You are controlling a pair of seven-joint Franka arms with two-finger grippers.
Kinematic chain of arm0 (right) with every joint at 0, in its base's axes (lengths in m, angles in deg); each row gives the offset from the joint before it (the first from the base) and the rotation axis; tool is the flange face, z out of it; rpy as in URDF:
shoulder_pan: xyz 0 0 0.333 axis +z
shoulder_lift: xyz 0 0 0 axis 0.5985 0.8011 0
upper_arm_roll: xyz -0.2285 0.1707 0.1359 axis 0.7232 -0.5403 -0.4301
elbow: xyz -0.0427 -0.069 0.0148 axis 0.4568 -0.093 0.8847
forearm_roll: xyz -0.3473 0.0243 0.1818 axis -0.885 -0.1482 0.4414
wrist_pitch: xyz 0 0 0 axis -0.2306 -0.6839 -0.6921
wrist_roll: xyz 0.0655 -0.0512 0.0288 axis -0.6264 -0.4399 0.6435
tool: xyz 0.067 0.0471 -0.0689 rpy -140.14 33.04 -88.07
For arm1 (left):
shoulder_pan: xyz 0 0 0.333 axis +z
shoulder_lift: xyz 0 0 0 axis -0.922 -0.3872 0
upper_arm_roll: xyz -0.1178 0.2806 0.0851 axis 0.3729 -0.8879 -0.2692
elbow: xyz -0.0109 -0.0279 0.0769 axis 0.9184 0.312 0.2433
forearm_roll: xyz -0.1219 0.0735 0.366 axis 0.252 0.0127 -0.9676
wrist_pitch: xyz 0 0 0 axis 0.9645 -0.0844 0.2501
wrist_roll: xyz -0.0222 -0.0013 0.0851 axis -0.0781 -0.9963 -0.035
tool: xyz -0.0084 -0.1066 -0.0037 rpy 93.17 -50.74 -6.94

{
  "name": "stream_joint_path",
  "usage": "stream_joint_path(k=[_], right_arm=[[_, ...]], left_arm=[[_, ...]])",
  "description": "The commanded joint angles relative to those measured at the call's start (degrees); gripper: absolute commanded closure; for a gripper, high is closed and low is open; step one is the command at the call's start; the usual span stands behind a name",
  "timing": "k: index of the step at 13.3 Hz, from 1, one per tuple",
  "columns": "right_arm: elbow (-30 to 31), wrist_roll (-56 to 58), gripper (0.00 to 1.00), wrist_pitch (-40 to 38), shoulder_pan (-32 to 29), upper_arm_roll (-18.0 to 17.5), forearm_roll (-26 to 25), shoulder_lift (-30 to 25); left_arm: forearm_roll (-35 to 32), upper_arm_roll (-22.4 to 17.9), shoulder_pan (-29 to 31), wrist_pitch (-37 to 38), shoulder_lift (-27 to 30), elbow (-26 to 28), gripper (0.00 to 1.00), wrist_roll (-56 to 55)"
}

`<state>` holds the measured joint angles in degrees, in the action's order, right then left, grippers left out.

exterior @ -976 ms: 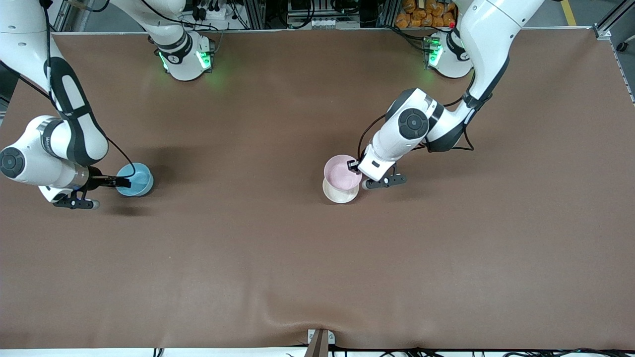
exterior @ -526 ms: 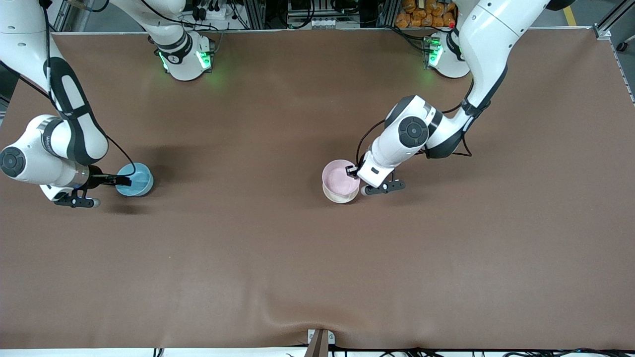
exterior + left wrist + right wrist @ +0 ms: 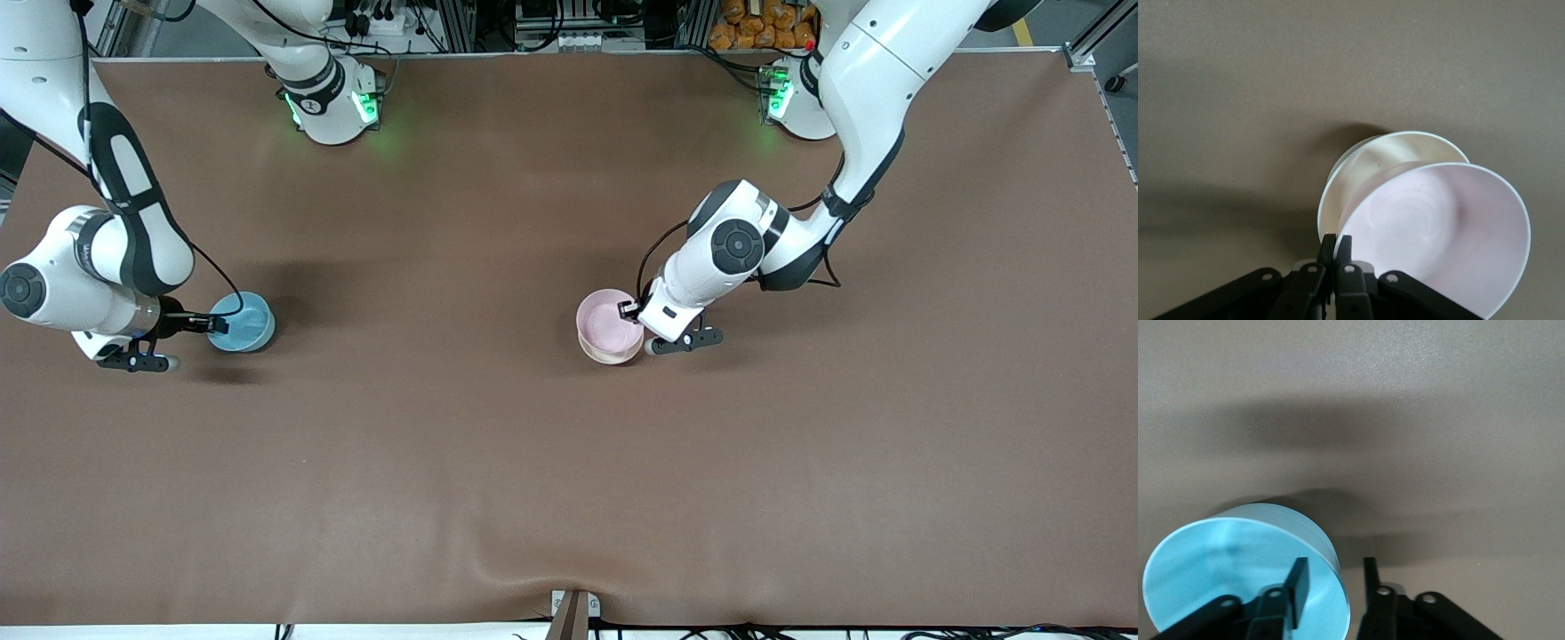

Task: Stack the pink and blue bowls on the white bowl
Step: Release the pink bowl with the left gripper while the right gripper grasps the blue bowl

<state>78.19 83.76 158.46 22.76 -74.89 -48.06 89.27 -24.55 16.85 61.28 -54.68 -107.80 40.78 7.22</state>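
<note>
The pink bowl [image 3: 609,320] sits tilted in the white bowl [image 3: 610,355], which stands mid-table with only its near rim showing. My left gripper [image 3: 633,309] is shut on the pink bowl's rim on the side toward the left arm's end. In the left wrist view, the pink bowl [image 3: 1438,233] leans inside the white bowl [image 3: 1365,173], pinched by the left gripper [image 3: 1336,240]. The blue bowl [image 3: 244,322] rests at the right arm's end. My right gripper [image 3: 218,326] straddles its rim, open. In the right wrist view, one of its fingers is inside the blue bowl [image 3: 1218,573] and one is outside, around the right gripper's [image 3: 1334,564] gap.
Brown table cover [image 3: 569,462] spreads around both bowls. The arm bases [image 3: 333,102] stand along the table edge farthest from the front camera. A small bracket [image 3: 573,609] sits at the near edge.
My left gripper has carried the pink bowl down and over the white bowl, covering more of it. The right arm has hardly moved at the blue bowl.
</note>
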Motion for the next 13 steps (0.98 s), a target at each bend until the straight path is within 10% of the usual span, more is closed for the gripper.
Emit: stream_joint_path(k=[1,2,7,13], right_arm=[[0.71,1.45,1.00,1.20,-1.20,-0.74,-0.30,-0.32],[0.71,1.45,1.00,1.20,-1.20,-0.74,-0.30,-0.32],[0.45,1.45,1.00,1.29,-1.12,-0.74,-0.30,-0.40],[-1.83,1.28,1.00,-0.71,0.02,-1.09,-0.03,-5.23]], left_arm=[[-1.46,-0.02,-0.04,-0.51,-0.86,-1.19,0.37,-0.53],[-1.46,-0.02,0.13,-0.51,-0.77,-1.46,0.00,-0.70],[-1.46,0.06,2.05,2.45,3.60,-2.42,0.00,-0.71],[-1.54,0.15,8.65,37.57,16.09,-19.09,0.00,0.43]])
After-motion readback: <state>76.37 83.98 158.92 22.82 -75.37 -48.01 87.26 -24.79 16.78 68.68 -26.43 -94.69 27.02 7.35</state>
